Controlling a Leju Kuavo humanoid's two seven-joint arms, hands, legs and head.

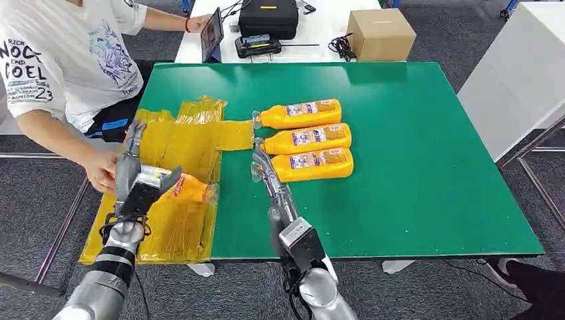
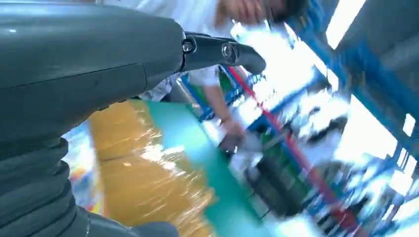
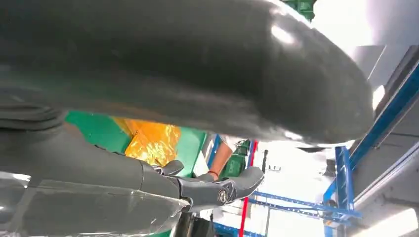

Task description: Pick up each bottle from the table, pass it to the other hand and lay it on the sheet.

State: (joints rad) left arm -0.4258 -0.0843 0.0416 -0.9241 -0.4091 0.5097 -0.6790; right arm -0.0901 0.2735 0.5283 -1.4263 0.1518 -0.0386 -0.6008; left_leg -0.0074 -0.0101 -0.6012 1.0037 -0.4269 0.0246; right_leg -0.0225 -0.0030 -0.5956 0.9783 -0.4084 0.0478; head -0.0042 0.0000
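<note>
Left hand (image 1: 136, 181), at the near left over the yellow sheet (image 1: 180, 227), grips an orange bottle (image 1: 190, 190) whose cap points right. Beside it, a person's hand (image 1: 101, 170) holds the bottle's left end. Right hand (image 1: 265, 170), fingers extended and empty, reaches toward three orange bottles (image 1: 308, 141) lying side by side at the centre of the green table (image 1: 433, 167).
</note>
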